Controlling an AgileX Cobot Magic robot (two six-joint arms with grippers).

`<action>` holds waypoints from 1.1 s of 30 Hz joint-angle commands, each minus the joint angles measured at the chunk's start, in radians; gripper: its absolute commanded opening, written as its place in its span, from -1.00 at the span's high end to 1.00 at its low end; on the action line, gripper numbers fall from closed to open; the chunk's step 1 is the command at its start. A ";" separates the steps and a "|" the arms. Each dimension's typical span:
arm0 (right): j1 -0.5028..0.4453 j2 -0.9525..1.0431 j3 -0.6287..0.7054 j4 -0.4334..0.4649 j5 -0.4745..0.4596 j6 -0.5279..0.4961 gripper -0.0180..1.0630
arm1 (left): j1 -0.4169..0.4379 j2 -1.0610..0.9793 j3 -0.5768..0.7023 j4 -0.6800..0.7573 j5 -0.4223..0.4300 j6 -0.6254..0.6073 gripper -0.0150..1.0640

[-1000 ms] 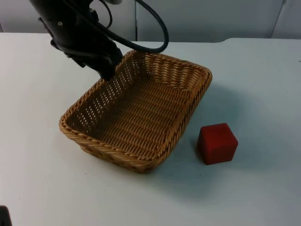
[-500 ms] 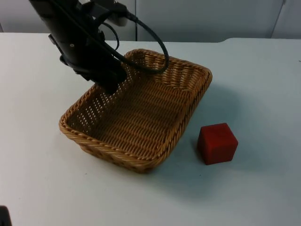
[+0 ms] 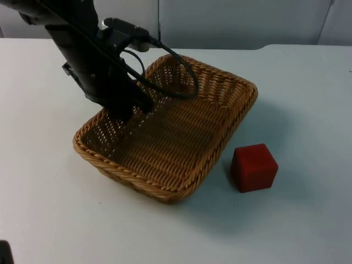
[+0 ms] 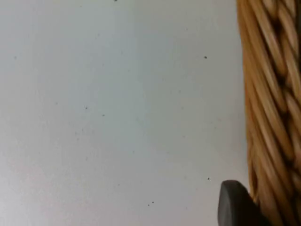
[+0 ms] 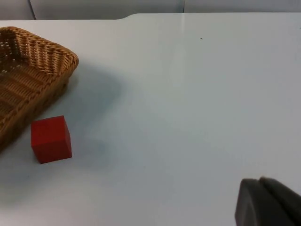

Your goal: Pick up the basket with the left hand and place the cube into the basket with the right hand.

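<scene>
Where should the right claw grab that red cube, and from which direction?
Probably from straight above, closing on two opposite side faces of the red cube. It sits flat on the white table with its top face up, apart from the basket, so both sides look reachable. The faces pointing toward and away from the basket risk bumping the wicker.

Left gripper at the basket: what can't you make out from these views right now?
- Left gripper, top view: the arm covers its fingers, so whether they have closed on the basket rim is hidden.
- Basket, left wrist view: cut off at the edge, one strip of wall visible.
- Right gripper, right wrist view: just a dark fingertip; open or shut unknown.
</scene>
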 commanded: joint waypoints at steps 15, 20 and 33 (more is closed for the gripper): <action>0.002 -0.004 0.003 0.002 -0.010 -0.005 0.97 | 0.134 -0.059 -0.161 -0.283 0.282 0.023 0.97; 0.002 -0.004 0.003 0.002 -0.010 -0.005 0.97 | 0.166 -0.063 -0.163 -0.407 0.333 0.053 0.97; 0.002 -0.004 0.003 0.002 -0.010 -0.005 0.97 | 0.179 -0.081 -0.163 -0.472 0.357 0.049 0.97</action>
